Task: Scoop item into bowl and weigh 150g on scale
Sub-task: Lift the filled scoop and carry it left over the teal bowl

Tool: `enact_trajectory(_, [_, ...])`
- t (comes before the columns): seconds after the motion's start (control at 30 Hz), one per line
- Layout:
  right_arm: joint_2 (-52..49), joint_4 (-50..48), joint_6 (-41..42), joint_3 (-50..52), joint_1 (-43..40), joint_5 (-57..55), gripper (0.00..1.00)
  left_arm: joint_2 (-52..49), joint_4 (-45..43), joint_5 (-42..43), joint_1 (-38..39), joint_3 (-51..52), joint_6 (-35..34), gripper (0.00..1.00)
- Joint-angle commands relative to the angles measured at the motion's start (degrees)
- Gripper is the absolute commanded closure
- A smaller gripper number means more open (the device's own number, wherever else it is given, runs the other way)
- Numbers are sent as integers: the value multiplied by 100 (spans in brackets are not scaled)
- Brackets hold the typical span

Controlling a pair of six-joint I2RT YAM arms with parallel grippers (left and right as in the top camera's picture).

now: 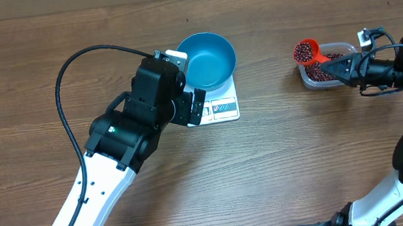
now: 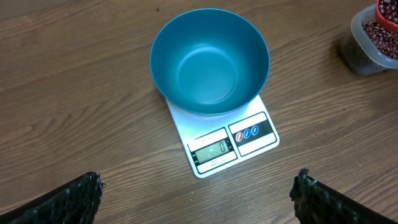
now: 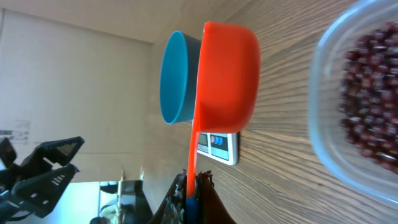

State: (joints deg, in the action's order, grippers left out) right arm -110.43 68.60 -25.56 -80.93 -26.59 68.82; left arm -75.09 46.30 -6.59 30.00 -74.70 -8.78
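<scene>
Two lots of beans [image 1: 324, 73]: bulk in clear tub [image 1: 349, 45] at right of wood table [image 1: 31, 40], heaped portion up in orange scoop [image 1: 305, 49], cup roughly level at tub's left end.

Right gripper [image 3: 194, 186] clamped on scoop's thin handle, near its far end. Left gripper [image 2: 196, 194] spread wide, nothing held, hovering above near edge of scale [image 2: 249, 134].

Blue bowl [image 2: 209, 62] empty, seated on scale, overhanging platform at the back, display side uncovered. Readout looks like zero (digits small, not certain).

Handling, best guess:
- Beans: hard, smooth, tiny, free-flowing. Prone to rolling and bouncing off the table. Each nearly weightless, full scoop likely a light load. No pinching of grains, scoop only.
- Scoop: probably rigid plastic. Long thin handle gripped at the end, so a long lever; spill risk with any wrist roll. Best kept level in transit, then tipped slowly over bowl centre. Small top-ups near target weight.
- Bowl: light, stiff, slick, sitting loose on scale. Likely to slide if knocked by scoop lip. If steadying needed, take by rim wall, one finger inside and one outside. Better left untouched (false reading with any contact).
- Scale: flat, light, probably skids on wood. No good hold except long edges; avoid button strip.

Well apart, tub and bowl: a fair carry for a heaped scoop.
</scene>
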Motion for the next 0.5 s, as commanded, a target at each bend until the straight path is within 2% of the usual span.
enact_trajectory(0.0, [-39, 15, -94, 31, 131, 358, 96, 83, -4, 48, -9, -118, 105, 0])
enact_trajectory(0.47, [-39, 28, -94, 31, 675, 590, 96, 83, -4, 48, -9, -118, 105, 0])
